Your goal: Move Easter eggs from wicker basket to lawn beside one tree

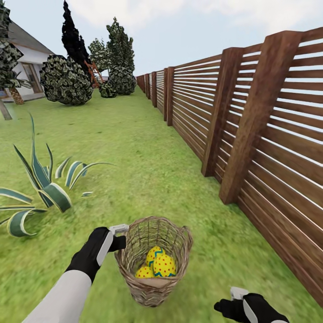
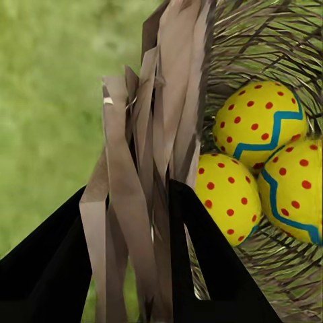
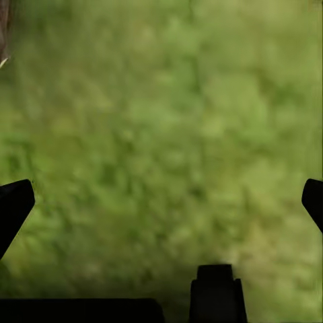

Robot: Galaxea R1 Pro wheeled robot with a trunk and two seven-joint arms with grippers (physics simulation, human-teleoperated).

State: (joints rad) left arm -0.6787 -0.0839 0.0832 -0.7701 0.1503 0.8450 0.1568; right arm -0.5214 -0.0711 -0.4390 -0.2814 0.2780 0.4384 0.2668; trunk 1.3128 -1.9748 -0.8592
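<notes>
The left hand (image 1: pixel 120 237) is clamped on the rim of the wicker basket (image 1: pixel 154 260), which holds the three Easter eggs (image 1: pixel 156 264) above the lawn (image 1: pixel 134 148) beside the fence (image 1: pixel 251 134). The right hand (image 3: pixel 161 202) hangs spread wide over grass.

A brown slatted wooden fence (image 1: pixel 251 121) was seen running from the right edge of the frame back toward the centre. Short green grass (image 1: pixel 134 148) was spread across the middle and lower frame. A striped spiky plant (image 1: pixel 40 188) was placed at the left edge. Dark bushes (image 1: pixel 67 80) and a white house (image 1: pixel 27 63) were set at upper left, under a pale cloudy sky (image 1: pixel 188 27).
</notes>
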